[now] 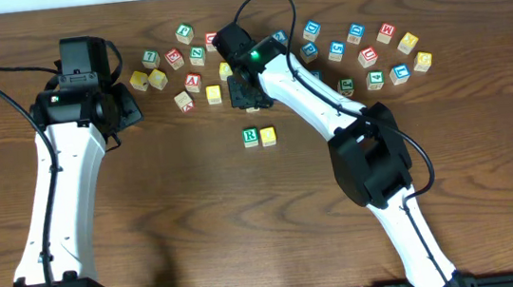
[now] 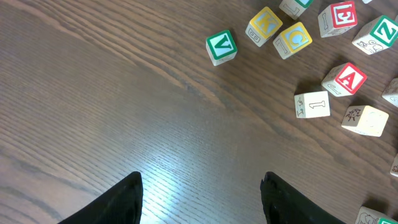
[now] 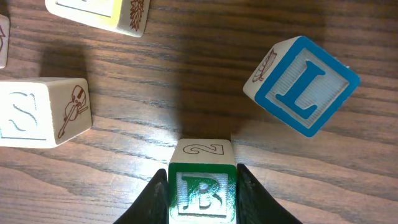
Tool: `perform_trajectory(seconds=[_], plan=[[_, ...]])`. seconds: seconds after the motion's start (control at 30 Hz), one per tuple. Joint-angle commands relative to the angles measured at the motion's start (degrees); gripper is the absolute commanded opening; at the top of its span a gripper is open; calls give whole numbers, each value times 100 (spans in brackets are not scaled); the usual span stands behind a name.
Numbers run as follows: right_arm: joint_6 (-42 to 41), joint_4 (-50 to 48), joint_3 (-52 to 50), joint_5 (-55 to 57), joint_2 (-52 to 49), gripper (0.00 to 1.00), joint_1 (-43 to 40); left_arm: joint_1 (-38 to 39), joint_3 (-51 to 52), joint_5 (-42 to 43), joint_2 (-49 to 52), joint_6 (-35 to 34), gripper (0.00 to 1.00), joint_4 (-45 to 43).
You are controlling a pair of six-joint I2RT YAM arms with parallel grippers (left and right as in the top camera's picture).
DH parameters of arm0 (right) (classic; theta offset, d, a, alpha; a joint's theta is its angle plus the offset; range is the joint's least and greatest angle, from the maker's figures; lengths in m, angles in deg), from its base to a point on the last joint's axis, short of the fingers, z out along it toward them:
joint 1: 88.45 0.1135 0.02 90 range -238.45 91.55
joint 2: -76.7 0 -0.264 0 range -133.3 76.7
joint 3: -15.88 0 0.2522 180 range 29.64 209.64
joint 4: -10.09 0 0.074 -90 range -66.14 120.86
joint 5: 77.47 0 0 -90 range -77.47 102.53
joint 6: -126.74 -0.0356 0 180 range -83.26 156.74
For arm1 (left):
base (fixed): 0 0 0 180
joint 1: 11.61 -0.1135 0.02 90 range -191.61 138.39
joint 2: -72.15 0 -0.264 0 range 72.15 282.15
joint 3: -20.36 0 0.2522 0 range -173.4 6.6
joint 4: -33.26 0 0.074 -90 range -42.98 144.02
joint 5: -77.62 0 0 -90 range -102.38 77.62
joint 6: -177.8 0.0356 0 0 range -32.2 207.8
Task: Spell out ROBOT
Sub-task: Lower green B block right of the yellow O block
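Nearby L cube; right end effector grips B cube, left end effector spread.

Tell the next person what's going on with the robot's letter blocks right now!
Left gripper: open, empty, over bare table.
Right gripper: shut on the green B, which looks to be on the table, not yet lifted.
Done: R and a yellow cube sit side by side, in front of the pile.
Left: set B beside the yellow cube, then add a second yellow cube and T from the pile. I can't pick those two out from here.
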Motion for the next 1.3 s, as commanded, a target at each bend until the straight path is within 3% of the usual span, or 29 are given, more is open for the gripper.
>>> perform_trajectory(seconds=[0.0, 0.33, 0.57, 0.9, 1.27], plan=[[168, 109, 179, -168, 118, 21, -59, -24, -98, -96, 68, 74, 60, 13], [494, 1248, 199, -192, 979, 18, -184, -24, -98, -96, 68, 74, 60, 11], [715, 2146, 4, -188, 1010, 18, -352, -24, -96, -96, 68, 76, 60, 9], [745, 1700, -1119, -275, 1003, 19, -345, -24, -98, -94, 68, 76, 60, 2], [734, 1012, -1641, -651, 1003, 21, -295, -24, -96, -96, 68, 74, 60, -13]])
